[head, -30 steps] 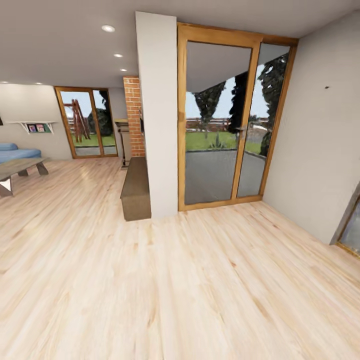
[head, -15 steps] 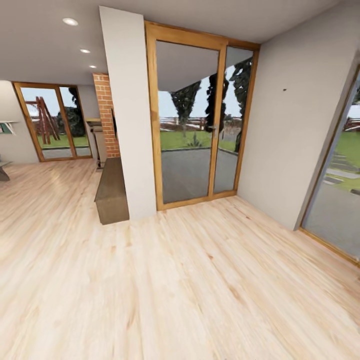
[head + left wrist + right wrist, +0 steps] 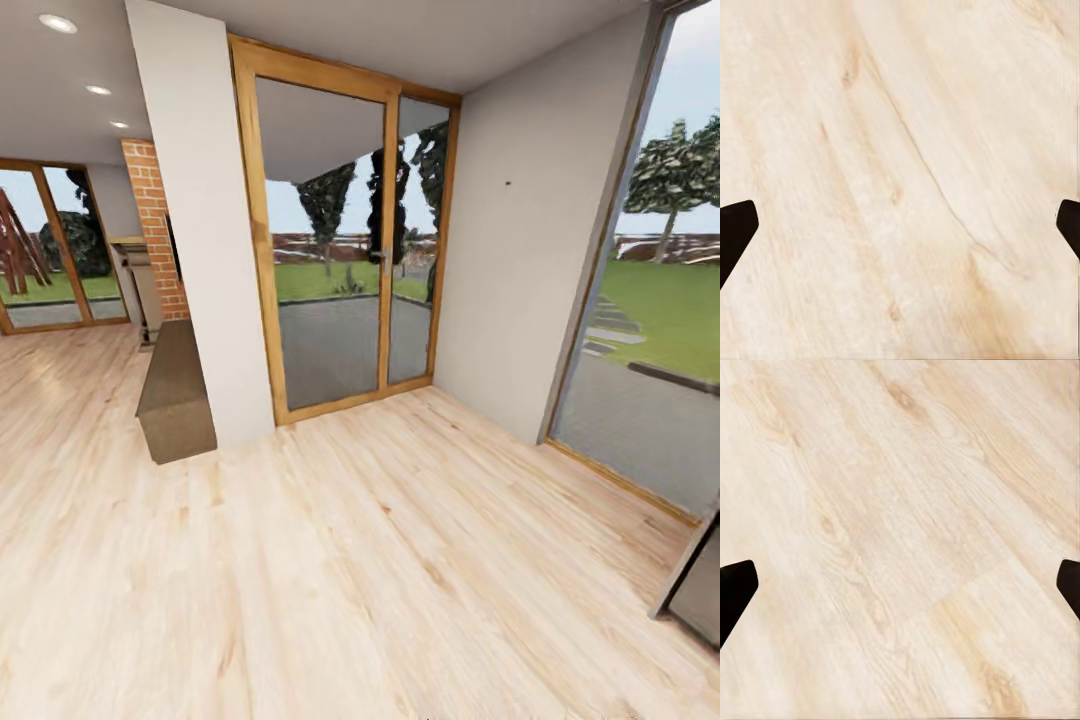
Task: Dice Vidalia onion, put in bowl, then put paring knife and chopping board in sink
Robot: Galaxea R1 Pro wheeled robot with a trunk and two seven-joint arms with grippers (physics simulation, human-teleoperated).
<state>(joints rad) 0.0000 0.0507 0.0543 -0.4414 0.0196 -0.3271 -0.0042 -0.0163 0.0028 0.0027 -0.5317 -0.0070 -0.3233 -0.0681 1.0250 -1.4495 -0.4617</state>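
Note:
None of the task's things are in sight; I am on my way across a room with a pale wood floor (image 3: pixel 360 580). In the left wrist view my left gripper (image 3: pixel 900 229) is open, its dark fingertips (image 3: pixel 735 232) far apart over bare floorboards. The right gripper (image 3: pixel 900 589) in the right wrist view is open too, with black fingertips (image 3: pixel 735 592) wide apart above the floor and nothing between them.
A white pillar (image 3: pixel 200 230) stands ahead left with a low brown bench (image 3: pixel 175 395) beside it and a brick column (image 3: pixel 155 230) behind. Wood-framed glass doors (image 3: pixel 345 250) face me. A large window (image 3: pixel 650 300) is at the right, a dark cabinet corner (image 3: pixel 695 585) at lower right.
The whole head view has swung to the right: pillar, bench and glass doors slid left, and the right-hand window and a dark cabinet corner came into sight.

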